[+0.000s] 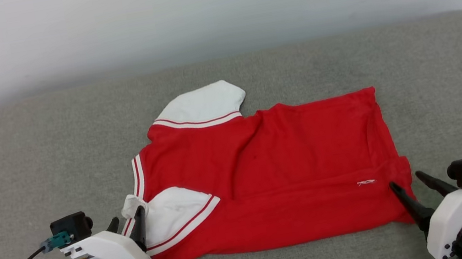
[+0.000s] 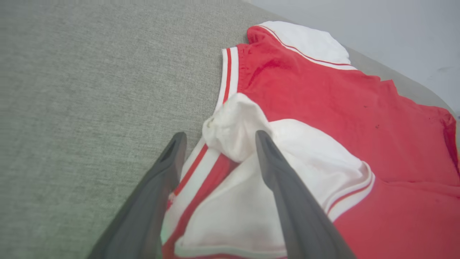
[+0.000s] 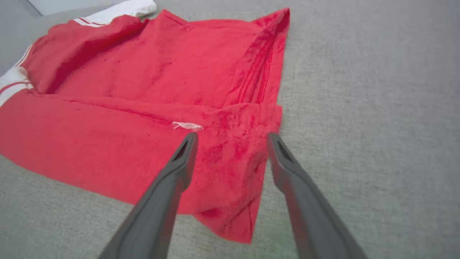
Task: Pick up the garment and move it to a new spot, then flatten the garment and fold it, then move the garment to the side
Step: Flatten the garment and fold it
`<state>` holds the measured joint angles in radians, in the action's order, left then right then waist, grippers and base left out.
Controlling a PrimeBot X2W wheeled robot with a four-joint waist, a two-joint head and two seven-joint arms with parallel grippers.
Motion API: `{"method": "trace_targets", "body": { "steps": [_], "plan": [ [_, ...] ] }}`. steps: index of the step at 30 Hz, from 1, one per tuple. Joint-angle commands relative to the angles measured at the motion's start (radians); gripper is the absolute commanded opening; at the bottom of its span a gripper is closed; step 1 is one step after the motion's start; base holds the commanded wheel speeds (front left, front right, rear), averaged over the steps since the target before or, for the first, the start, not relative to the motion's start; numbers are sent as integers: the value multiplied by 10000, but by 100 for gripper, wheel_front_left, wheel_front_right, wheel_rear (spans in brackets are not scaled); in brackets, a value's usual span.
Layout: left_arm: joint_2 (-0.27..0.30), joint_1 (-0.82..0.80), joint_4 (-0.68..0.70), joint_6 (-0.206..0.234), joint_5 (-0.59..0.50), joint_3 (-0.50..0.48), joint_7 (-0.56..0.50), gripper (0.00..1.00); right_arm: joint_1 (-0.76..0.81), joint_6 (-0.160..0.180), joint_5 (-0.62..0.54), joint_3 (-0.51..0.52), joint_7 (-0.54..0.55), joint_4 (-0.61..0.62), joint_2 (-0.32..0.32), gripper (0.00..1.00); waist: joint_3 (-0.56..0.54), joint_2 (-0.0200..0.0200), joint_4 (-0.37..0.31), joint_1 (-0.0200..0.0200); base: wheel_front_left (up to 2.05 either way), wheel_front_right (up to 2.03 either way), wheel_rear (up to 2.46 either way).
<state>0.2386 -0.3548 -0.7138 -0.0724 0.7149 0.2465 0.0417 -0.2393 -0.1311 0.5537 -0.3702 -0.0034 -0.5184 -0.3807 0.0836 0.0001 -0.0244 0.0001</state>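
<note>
Red-bodied garment (image 1: pixel 291 161): white sleeves, red-and-white striped trim, small white mark lower right. Grey cushion (image 1: pixel 31 156), fine woven fleck. Both left gripper (image 1: pixel 126 215) and right gripper (image 1: pixel 405 179): dark grey fingers, white housings, green lights.

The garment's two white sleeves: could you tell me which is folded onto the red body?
The sleeve beside the left gripper; the far sleeve lies out on the grey surface.

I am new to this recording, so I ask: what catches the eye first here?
The red jersey-style T-shirt with white striped-trim sleeves lies partly folded in the middle of the grey fabric surface. At its near corners stand two open dark-fingered grippers: the left gripper at the white sleeve, the right gripper at the red hem.
</note>
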Motion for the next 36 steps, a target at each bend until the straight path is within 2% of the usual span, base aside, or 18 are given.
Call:
{"method": "trace_targets", "body": {
  "steps": [1,7,12,18,22,27,32,36],
  "plan": [
    [77,-8,-99,-80,10,-20,47,100,221,7,-139,17,-236,121,-92,100,-350,-1,-52,-1,0,0,0],
    [455,78,-21,-195,-29,27,1,100,858,7,-670,578,-1294,1171,-4,100,-1003,-1,-166,-1,0,0,0],
    [917,-122,680,-156,-38,134,-730,100,1467,7,-1468,1478,-1401,2390,251,100,-1140,-1,-217,-1,0,0,0],
    [1773,-103,1889,-146,140,467,-3037,100,2207,7,-2280,2426,-973,3932,758,100,-1145,-1,-269,-1,0,0,0],
    [2500,262,2663,-113,376,770,-5047,100,2523,6,-2642,2758,-662,4820,1120,100,-1010,-1,-404,-1,0,0,0],
    [3055,724,3333,70,877,987,-7088,100,2699,6,-2785,2973,-384,5499,1457,100,-694,-1,-652,-1,0,0,0],
    [3147,1008,3509,394,1157,923,-7710,100,2654,6,-2722,3067,-266,5754,1602,100,-279,-1,-922,-1,0,0,0],
    [2888,1005,3221,513,1384,922,-7865,100,2526,6,-2647,3173,-230,5793,1705,100,-26,-1,-1108,-1,0,0,0]
  ]
}}
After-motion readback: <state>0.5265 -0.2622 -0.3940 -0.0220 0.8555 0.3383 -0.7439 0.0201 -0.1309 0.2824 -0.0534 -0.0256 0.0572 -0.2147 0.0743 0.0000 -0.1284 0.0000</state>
